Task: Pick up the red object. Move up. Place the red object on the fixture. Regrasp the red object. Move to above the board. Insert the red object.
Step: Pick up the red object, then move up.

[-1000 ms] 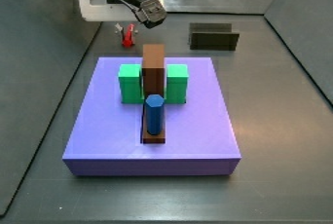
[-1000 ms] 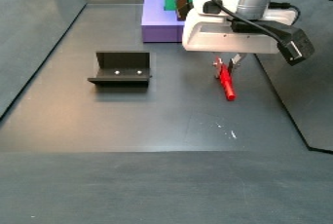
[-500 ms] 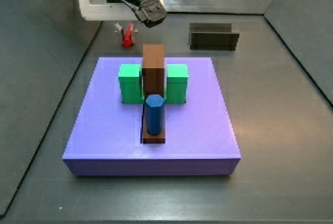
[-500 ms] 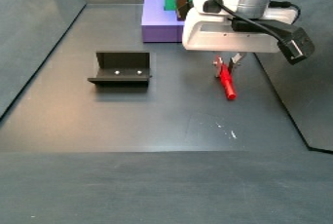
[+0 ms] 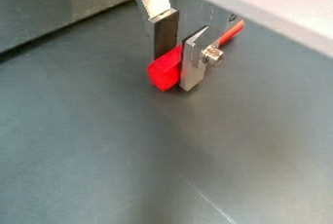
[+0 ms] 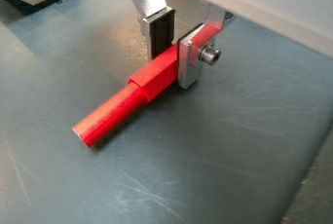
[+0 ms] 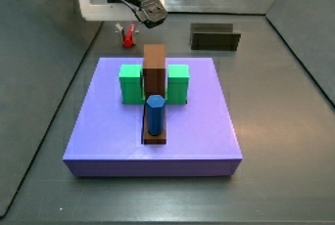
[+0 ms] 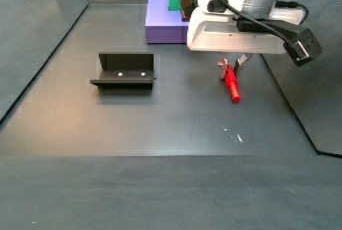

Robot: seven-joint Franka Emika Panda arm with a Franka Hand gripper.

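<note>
Down near the dark desk [image 8: 134,134], the gripper [image 6: 169,45] stands low over the red object [image 6: 127,103], and its fingers [image 6: 198,55] are set narrow, one on each side of the peg's end. In both wrist views the silver plates with dark pads are touching or almost touching the red surface, so the fingers seem closed on the red object [image 5: 164,71], which lies flat on the desk. Most of its length stretches out from between the fingers along the desk.

In a side view the gripper [image 8: 233,66] is lowered onto the upper end of the red object [image 8: 234,84], and the fixture [image 8: 123,71] stands well apart from it on the desk. In a side view the gripper [image 7: 128,31] and the red object [image 7: 128,38] are beyond the far edge of the purple board [image 7: 197,136]. The board carries two green blocks [image 7: 131,82], a brown bar [image 7: 155,72] and a blue cylinder [image 7: 155,114]. The fixture [image 7: 216,37] stands off to the side of the gripper.
</note>
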